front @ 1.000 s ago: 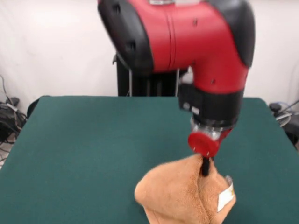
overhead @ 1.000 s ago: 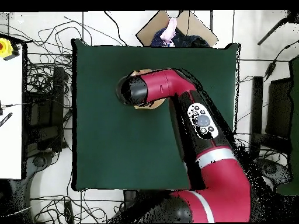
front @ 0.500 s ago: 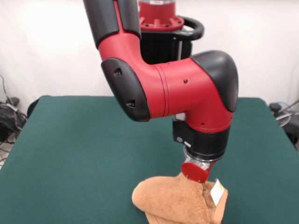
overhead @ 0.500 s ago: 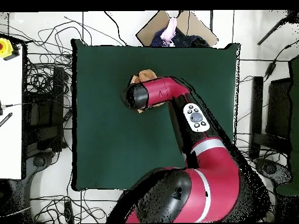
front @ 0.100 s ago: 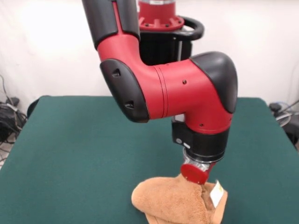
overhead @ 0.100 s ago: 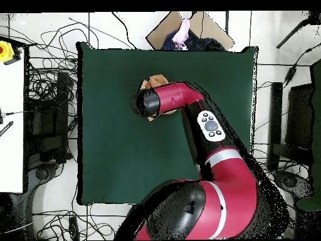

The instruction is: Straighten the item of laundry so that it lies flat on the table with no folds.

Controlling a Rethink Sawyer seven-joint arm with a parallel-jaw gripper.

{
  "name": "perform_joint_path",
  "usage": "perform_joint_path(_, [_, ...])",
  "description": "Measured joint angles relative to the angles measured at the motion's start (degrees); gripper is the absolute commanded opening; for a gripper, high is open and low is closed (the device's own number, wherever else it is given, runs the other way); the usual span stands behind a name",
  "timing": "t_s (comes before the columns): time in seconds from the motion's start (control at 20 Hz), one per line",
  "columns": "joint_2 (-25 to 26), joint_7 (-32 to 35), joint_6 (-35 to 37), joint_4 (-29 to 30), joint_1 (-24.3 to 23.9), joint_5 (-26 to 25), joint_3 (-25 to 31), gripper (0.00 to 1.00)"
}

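in the front view, cables lie on the floor past the left edge of the table, whose dark green top fills most of the picture and is bare on that side. further right, the red and black arm bends down over the middle of the table, its black wrist ending in a small red disc. directly under that disc sits the towel, an orange-tan bunched heap at the near edge of the table, humped and folded over itself rather than flat, with its highest point drawn up towards the disc. the gripper is buried in that peak of cloth, so whether its fingers are spread or pinched on the fabric cannot be told. just right of the peak, a small white tag stands out on the towel's right flank. the rest of the green top to the right is bare. in the overhead view, the arm's wrist end covers most of the towel, and only a small orange patch shows at the upper left of the wrist, in the half of the table away from the robot's base. a cardboard box with some cloth lies beyond the table's top edge.
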Motion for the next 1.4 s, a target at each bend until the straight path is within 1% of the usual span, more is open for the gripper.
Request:
perform_joint_path(0.15, [-0.64,0.00,-0.02,0.18,0.00,0.00,-0.22,0.00])
perform_joint_path(0.85, [-7.79,0.00,0.00,1.03,-1.88,0.49,-1.07,0.00])
perform_joint_path(1.1, [-8.72,0.00,-0.02,1.01,-2.53,0.48,-1.36,0.00])
perform_joint_path(1.4, [-7.54,0.00,-0.02,0.98,-2.54,0.45,-2.02,0.00])
